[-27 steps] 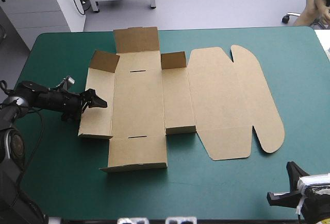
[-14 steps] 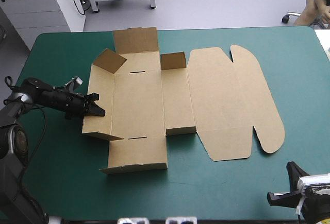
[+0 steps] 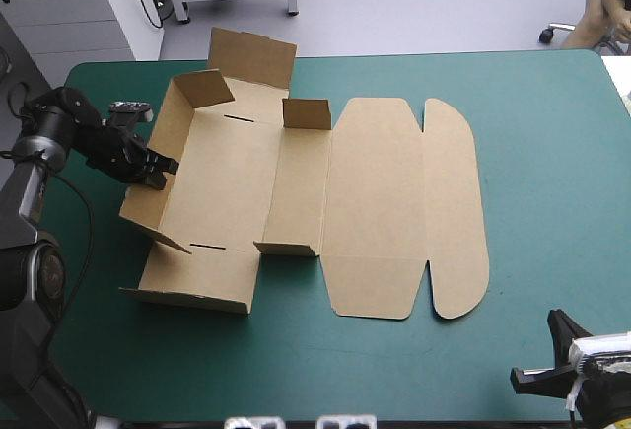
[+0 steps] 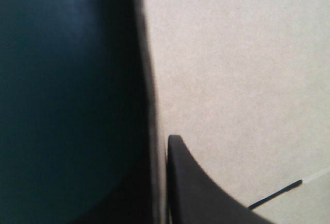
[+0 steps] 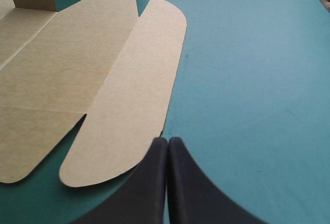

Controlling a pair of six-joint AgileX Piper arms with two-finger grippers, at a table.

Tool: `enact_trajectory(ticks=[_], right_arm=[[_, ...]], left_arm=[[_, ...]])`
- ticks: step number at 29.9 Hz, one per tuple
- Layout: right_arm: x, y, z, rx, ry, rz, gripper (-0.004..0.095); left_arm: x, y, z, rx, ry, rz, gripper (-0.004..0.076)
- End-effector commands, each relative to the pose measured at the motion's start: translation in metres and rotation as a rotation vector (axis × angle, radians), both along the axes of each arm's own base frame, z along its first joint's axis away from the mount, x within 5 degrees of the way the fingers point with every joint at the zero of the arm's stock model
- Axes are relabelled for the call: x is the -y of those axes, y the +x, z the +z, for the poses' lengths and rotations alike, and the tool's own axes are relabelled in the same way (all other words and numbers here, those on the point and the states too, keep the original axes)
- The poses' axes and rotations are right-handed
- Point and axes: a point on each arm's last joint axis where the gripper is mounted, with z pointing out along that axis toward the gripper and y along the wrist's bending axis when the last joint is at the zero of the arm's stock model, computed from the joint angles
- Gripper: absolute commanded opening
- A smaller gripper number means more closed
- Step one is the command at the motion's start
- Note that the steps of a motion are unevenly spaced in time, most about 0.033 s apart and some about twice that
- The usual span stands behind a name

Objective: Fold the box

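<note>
Left pincer (image 3: 163,168) of mine is clamped on the box (image 3: 296,192): its black fingers (image 4: 206,193) pinch the side wall (image 3: 174,118) of the brown board, one finger on each face. Through my left wrist camera I see the edge of this wall running straight between the fingers, with the pale board face on one side and the teal-green cover (image 3: 552,153) on the other side.

Seen from above, the held wall is raised from the table at the box's 9 o'clock side. The rest of the box spreads from the pincer toward 3 o'clock, across the middle of the table. At the 12 o'clock side the far wall (image 3: 251,57) is also raised, and a small flap (image 3: 307,113) stands upright beside it, more toward 3 o'clock. The lid (image 3: 375,202) lies flat on the cover, and its rounded flap (image 3: 454,202) is the outermost part at 3 o'clock.

Right pincer (image 5: 167,140) is closed on nothing; its two fingers meet in one point. It sits low at the near right corner of the table, well apart from the box. From this pincer the rounded flap lies ahead at about 11 o'clock, flat on the cover and not touching the fingertips.
</note>
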Motion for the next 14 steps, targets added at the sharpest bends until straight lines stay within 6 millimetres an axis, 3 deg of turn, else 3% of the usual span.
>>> enact_trajectory(ticks=[1, 14], right_arm=[[0.0, -0.005, 0.014, 0.124, 0.002, -0.003, -0.002], [0.0, -0.005, 0.014, 0.124, 0.002, -0.003, -0.002]], left_arm=[[0.023, -0.01, 0.037, 0.05, 0.137, -0.126, -0.0008], [0.108, -0.013, 0.065, 0.211, 0.749, -0.664, -0.0008]])
